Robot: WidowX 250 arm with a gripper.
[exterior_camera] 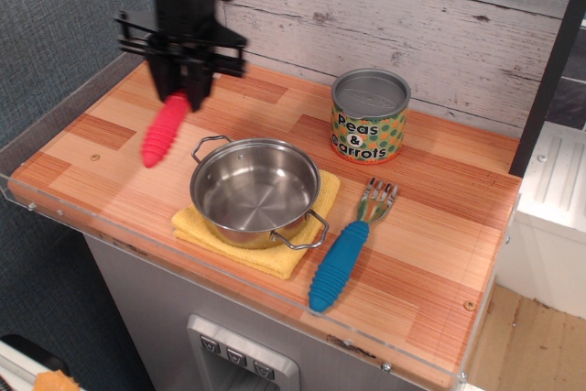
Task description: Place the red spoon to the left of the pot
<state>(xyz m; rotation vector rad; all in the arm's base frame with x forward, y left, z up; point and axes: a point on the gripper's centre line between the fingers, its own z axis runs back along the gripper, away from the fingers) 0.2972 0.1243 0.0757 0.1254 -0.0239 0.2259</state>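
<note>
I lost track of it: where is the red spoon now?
The red spoon hangs from the gripper above the table's left part, just left of the pot.

Materials only. Pincer [181,92]: matt black, hard finish, metal or plastic cannot be told. Red spoon [166,130], gripped in the pincer: ribbed, matt, rubbery-looking red handle; bowl hidden. Pot [255,191], below and right of the pincer: polished stainless steel, mirror-glossy, thin wire handles. Cloth [275,256] under the pot: yellow, soft, matt weave. Fork [350,244], further right: blue ribbed rubbery handle, shiny metal tines. Can [370,116], right of the pincer: dull grey metal lid, printed paper-like label. Table [92,144]: smooth wood-grain laminate, slight sheen, clear plastic edging. Back wall [458,6]: rough weathered grey plank look.
</note>
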